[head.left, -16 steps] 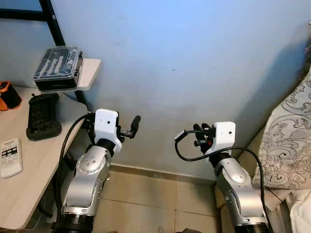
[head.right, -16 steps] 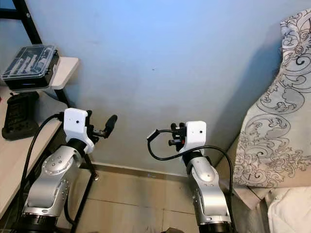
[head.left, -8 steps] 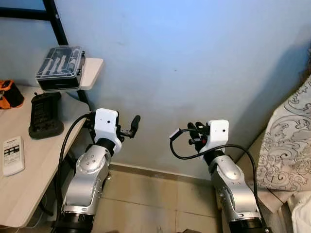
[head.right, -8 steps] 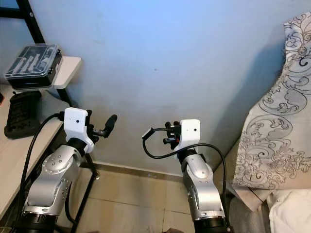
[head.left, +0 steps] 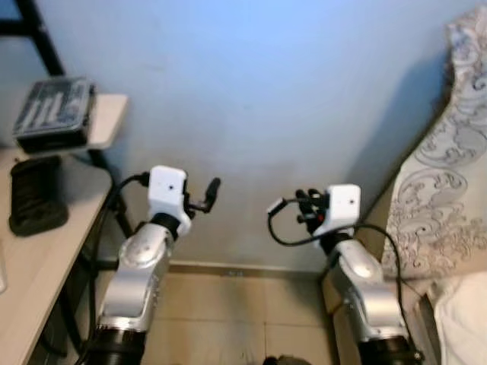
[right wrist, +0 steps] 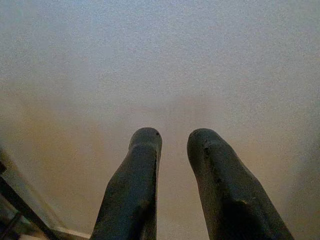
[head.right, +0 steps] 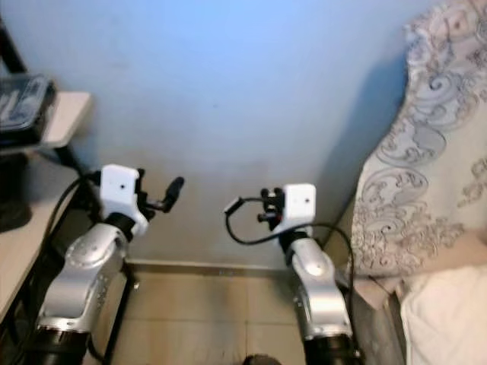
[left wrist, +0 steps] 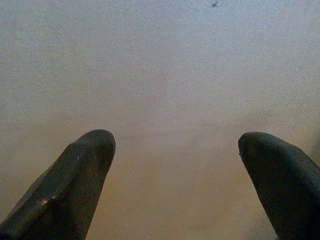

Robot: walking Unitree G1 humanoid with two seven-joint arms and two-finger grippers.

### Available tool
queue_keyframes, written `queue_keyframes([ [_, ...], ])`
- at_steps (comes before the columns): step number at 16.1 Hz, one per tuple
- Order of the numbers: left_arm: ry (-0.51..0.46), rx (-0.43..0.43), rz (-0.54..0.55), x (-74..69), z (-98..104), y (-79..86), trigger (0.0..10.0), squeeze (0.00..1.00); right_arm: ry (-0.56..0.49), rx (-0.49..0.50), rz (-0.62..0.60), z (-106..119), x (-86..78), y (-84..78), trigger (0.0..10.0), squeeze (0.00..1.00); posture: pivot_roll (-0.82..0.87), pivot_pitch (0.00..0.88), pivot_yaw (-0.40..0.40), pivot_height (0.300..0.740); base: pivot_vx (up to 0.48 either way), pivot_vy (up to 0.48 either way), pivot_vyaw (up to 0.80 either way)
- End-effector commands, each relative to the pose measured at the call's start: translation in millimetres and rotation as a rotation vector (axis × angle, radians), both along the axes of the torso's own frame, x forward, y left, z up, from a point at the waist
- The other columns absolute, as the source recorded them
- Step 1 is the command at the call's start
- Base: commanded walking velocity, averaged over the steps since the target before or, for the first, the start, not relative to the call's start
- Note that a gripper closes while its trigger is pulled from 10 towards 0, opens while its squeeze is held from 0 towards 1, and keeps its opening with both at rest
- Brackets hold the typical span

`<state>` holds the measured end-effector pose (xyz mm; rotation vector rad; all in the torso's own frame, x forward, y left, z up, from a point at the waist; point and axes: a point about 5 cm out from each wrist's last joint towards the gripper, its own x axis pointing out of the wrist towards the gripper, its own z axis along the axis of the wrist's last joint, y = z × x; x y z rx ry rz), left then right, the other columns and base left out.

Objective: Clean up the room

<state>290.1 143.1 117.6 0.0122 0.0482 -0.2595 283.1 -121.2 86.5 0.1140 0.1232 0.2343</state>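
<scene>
Both arms are raised in front of a bare blue wall [head.left: 259,84], and neither holds anything. My left gripper [head.left: 212,190] is open; in the left wrist view its fingertips [left wrist: 90,150] stand wide apart, facing the wall. My right gripper [head.left: 307,204] points at the same wall, and its two fingers [right wrist: 145,150] sit close together with a thin gap and nothing between them. On the desk [head.left: 34,281] at the left lie a black device [head.left: 32,196] and, on a small raised shelf [head.left: 108,122], a clear-lidded case [head.left: 53,114].
A bed with a grey patterned cover [head.left: 449,167] and white bedding [head.left: 464,319] fills the right side, close to my right arm. Beige tiled floor [head.left: 243,312] lies between desk and bed. A black frame post [head.left: 46,38] rises behind the desk.
The camera has turned right and the picture is blurred: the desk slid toward the left edge and more of the bed shows. Both arms keep their pose.
</scene>
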Motion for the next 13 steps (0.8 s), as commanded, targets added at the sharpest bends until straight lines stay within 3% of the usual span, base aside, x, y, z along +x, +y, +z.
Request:
queue_keyframes([
  [1, -0.008, -0.002, -0.013, 1.2, 1.2, -3.9, 10.0, 0.0, -0.006, 0.003, -0.022, 0.8, 0.0, -4.4, 10.0, 0.0, 0.01, 0.0, -0.024, 0.74, 0.0, 0.0, -0.58],
  [13, -0.015, 0.009, -0.007, 2.7, 1.7, -7.3, 10.0, 0.0, -0.007, 0.002, -0.019, 0.4, 2.0, -3.3, 10.0, 0.0, 0.01, 0.0, -0.026, 0.74, -0.021, 0.0, 0.0],
])
